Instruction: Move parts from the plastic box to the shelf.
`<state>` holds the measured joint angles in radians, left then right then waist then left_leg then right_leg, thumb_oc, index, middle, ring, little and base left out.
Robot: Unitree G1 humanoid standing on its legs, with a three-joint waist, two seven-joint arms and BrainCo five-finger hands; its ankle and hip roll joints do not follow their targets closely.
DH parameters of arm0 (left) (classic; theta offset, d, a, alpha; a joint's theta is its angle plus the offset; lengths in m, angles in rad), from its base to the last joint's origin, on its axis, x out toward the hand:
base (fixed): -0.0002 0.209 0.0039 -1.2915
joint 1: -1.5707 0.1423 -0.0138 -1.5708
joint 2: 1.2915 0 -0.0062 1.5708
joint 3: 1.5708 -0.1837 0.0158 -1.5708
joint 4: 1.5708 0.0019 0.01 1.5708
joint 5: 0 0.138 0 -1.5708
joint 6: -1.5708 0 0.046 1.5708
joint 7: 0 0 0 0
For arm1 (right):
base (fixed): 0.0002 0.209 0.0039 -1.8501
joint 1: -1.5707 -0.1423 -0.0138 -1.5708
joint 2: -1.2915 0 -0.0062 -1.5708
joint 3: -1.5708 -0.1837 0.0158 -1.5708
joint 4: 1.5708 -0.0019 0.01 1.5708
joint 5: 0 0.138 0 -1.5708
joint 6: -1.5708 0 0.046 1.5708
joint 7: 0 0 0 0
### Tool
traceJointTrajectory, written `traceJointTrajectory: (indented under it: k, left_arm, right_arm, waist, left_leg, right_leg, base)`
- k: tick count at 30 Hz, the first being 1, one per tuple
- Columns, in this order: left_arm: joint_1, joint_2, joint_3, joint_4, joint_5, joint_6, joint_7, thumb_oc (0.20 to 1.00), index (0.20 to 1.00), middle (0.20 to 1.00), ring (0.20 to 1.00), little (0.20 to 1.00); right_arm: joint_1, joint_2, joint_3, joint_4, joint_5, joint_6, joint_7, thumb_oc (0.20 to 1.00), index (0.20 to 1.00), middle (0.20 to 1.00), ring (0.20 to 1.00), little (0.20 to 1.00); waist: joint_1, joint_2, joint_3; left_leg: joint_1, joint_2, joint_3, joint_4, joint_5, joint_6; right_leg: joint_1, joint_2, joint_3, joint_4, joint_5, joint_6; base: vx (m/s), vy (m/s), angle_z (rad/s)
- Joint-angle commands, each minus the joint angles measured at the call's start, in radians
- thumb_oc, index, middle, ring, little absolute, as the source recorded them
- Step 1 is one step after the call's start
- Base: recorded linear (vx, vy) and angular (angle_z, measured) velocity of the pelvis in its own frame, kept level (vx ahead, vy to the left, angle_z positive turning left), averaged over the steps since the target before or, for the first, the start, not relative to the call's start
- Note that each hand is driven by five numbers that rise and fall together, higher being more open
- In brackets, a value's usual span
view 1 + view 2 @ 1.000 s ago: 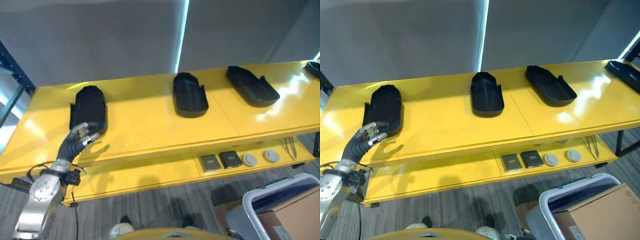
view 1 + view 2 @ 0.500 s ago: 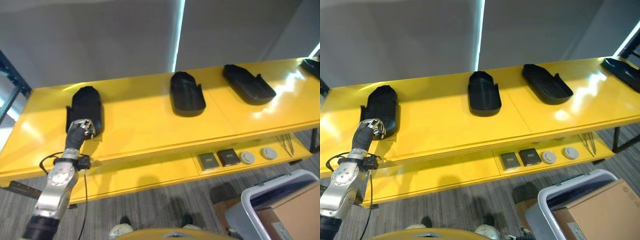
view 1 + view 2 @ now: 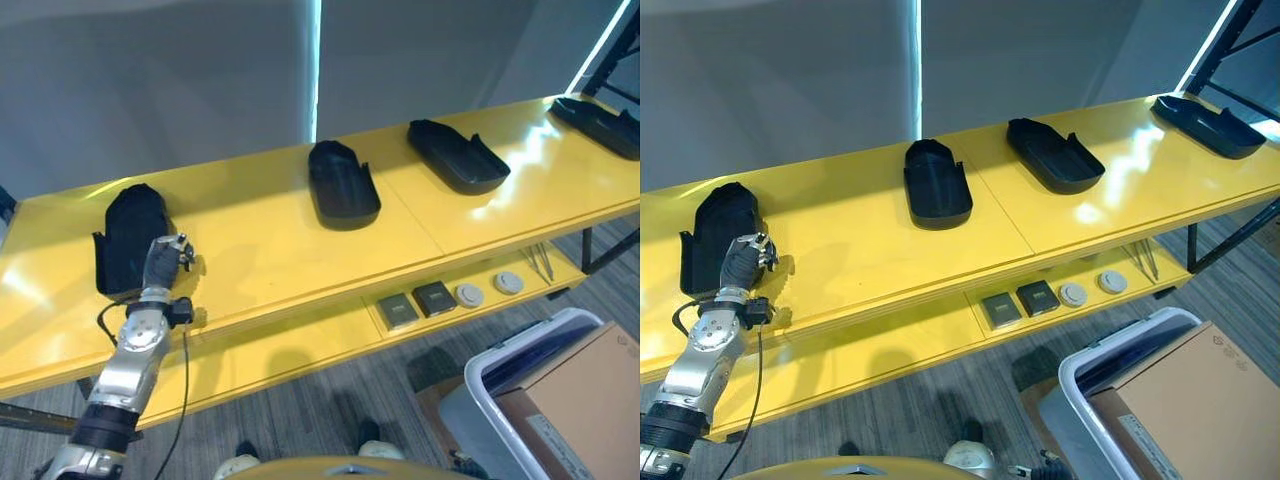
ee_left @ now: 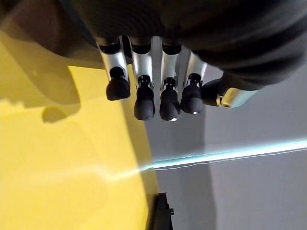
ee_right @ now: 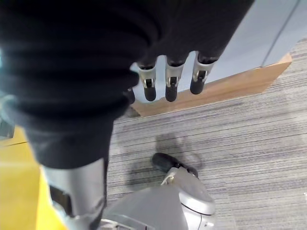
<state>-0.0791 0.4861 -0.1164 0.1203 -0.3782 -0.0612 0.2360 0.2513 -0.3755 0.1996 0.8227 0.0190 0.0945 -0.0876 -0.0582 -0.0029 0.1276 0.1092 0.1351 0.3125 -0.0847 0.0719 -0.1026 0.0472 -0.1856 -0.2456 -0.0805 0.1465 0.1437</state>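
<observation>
Several black moulded parts lie in a row on the yellow shelf (image 3: 270, 240): a leftmost part (image 3: 125, 235), a middle one (image 3: 342, 185), another to its right (image 3: 457, 157) and one at the far right end (image 3: 600, 125). My left hand (image 3: 163, 262) hovers over the shelf's front just right of the leftmost part, closed; the left wrist view shows its fingers (image 4: 144, 103) with nothing in them. My right hand (image 5: 172, 72) hangs over the carpet, open and empty. The grey plastic box (image 3: 465, 415) stands on the floor at the lower right.
A cardboard box (image 3: 580, 400) sits in the plastic box. On the lower shelf board lie two dark square pieces (image 3: 415, 303), two round discs (image 3: 487, 289) and a pair of tweezers (image 3: 540, 262). A grey wall runs behind the shelf.
The view has swung to the right. My left hand has left the near end of the leftmost part and now stands just to its right, fingers drawn closer together.
</observation>
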Motion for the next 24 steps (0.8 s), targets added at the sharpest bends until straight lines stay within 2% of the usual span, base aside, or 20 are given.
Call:
traceJointTrajectory:
  k: [1,6,12,16,24]
  left_arm:
    - [-0.104,0.020,-0.002,0.011,0.012,-0.077,-0.019,0.200,0.200,0.200,0.200,0.200]
    - [-0.041,0.010,0.009,-0.164,0.007,-0.076,-0.095,0.200,0.200,0.200,0.200,0.200]
    - [0.028,0.014,0.029,-0.234,0.013,-0.079,-0.114,0.200,0.200,0.200,0.200,0.200]
    - [0.077,0.036,0.041,-0.256,-0.008,-0.059,-0.156,0.200,0.200,0.200,0.200,0.200]
    - [0.120,0.046,0.081,-0.223,0.016,-0.051,-0.083,0.200,0.200,0.200,0.200,0.200]
  right_arm:
    - [-0.037,-0.030,0.036,-0.028,-0.030,0.002,0.006,1.000,1.000,1.000,1.000,1.000]
    - [-0.033,-0.021,0.016,-0.033,-0.029,-0.005,0.000,1.000,1.000,1.000,1.000,1.000]
    - [-0.018,-0.020,-0.002,-0.054,-0.033,-0.004,-0.005,1.000,1.000,1.000,1.000,1.000]
    - [-0.012,-0.026,-0.012,-0.062,-0.028,0.000,-0.005,1.000,1.000,1.000,1.000,1.000]
    - [-0.017,-0.031,-0.012,-0.061,-0.014,0.004,-0.003,1.000,1.000,1.000,1.000,1.000]
  waist:
    - [0.003,-0.021,0.018]
    - [0.023,-0.019,0.033]
    - [0.039,-0.018,0.041]
    - [0.051,-0.013,0.043]
    - [0.066,-0.009,0.040]
  left_leg:
    - [-0.043,0.025,0.013,0.111,-0.062,0.032]
    - [-0.056,0.022,0.001,0.122,-0.066,0.031]
    - [-0.065,0.021,-0.007,0.125,-0.065,0.029]
    - [-0.068,0.021,-0.012,0.125,-0.061,0.028]
    - [-0.063,0.015,-0.022,0.119,-0.060,0.030]
  right_leg:
    - [0.004,-0.034,0.056,0.110,-0.103,0.044]
    - [0.005,-0.036,0.051,0.103,-0.097,0.044]
    - [0.008,-0.038,0.043,0.098,-0.094,0.044]
    - [0.010,-0.040,0.034,0.098,-0.094,0.045]
    - [0.019,-0.046,0.022,0.095,-0.093,0.046]
  base:
    - [0.00,-0.013,-0.09]
    - [0.00,-0.009,-0.06]
    - [-0.01,-0.004,0.00]
    - [-0.01,0.002,0.02]
    - [0.00,0.016,0.08]
